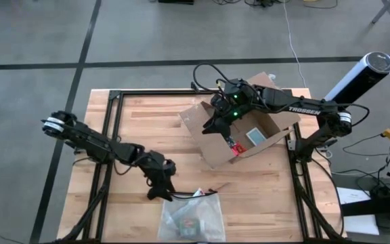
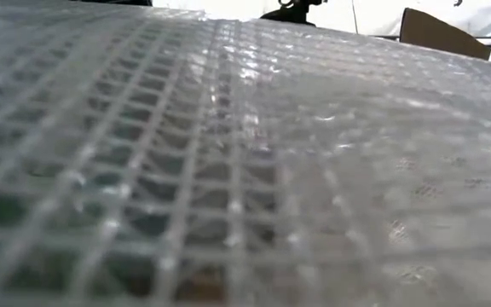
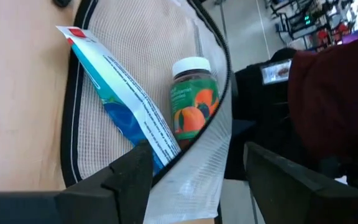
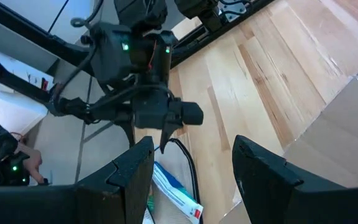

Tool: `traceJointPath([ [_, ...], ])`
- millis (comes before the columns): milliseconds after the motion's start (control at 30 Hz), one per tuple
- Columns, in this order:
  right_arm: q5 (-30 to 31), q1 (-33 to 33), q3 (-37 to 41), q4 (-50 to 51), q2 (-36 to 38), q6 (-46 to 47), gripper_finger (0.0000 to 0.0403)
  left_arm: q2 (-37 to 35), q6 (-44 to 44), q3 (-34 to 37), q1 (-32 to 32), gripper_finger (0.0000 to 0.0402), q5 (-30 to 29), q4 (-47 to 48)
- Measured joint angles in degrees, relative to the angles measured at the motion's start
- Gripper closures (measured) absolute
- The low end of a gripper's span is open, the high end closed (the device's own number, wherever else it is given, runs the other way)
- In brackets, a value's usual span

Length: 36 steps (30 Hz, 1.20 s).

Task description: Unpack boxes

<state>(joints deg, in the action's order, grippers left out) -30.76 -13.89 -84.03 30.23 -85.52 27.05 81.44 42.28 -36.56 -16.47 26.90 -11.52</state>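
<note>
The brown cardboard box (image 1: 212,146) stands open on the table's far right, flaps spread. My right gripper (image 1: 217,124) (image 4: 194,180) hovers open above its left flap with nothing between its fingers. A translucent mesh zip pouch (image 1: 191,217) (image 3: 135,74) lies flat at the table's near edge, holding a blue-and-white packet (image 3: 126,118) and a small orange-labelled bottle (image 3: 192,102). My left gripper (image 1: 162,188) (image 3: 194,186) stands open at the pouch's far left corner. The pouch's mesh (image 2: 228,170) fills the low view. My left gripper is open with the pouch's black zip edge (image 3: 194,146) running between its two fingers. The fingers come slanting down from the table's left. I cannot tell whether either finger (image 3: 129,177) touches the mesh. The pouch lies on the table.
Inside the box lie a small red packet and a white-and-teal item (image 1: 256,135). A grey cylinder (image 1: 361,74) stands beyond the table's right edge. Black frame rails (image 1: 114,135) run along the table's left side. Bare wood lies between pouch and box.
</note>
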Motion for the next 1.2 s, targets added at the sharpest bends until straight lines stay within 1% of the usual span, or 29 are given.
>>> traceJointPath([
  [200, 1.0, 0.0, 0.0, 0.3, 0.0, 0.0, 0.0213, 4.7, -1.8, -2.7, 0.0, 0.0200, 2.6, 0.0],
  [300, 1.0, 0.0, 0.0, 1.3, 0.0, -0.1, 0.0213, 6.5, -2.7, -3.8, 0.0, 0.0228, 2.7, 0.1],
  [433, 1.0, 0.0, 0.0, 1.6, 0.0, -0.1, 0.0213, 7.4, -2.8, -4.5, 0.4, 0.0292, 2.7, 0.1],
  [567, 1.0, 0.0, 0.0, 1.6, 0.0, -0.7, 0.0213, 7.3, -2.8, -4.6, 1.5, 0.0375, 2.7, 1.7],
  [633, 1.0, 0.0, 0.0, 1.6, 0.0, -0.9, 0.0213, 6.9, -2.8, -4.6, 2.3, 0.0393, 2.4, 3.1],
  [833, 1.0, 0.0, 0.0, 1.7, 0.0, -1.2, 0.0213, 6.2, -3.3, -4.5, 3.7, 0.0401, -2.1, 6.9],
  [967, 2.4, 0.0, 0.0, 2.2, 0.0, -1.6, 0.0213, 5.9, -4.3, -4.8, 4.7, 0.0401, -4.0, 9.7],
  [1200, 2.5, 0.0, 0.0, 2.2, 0.0, -2.4, 0.0213, 5.8, -5.1, -4.7, 7.2, 0.0401, -5.2, 13.2],
])
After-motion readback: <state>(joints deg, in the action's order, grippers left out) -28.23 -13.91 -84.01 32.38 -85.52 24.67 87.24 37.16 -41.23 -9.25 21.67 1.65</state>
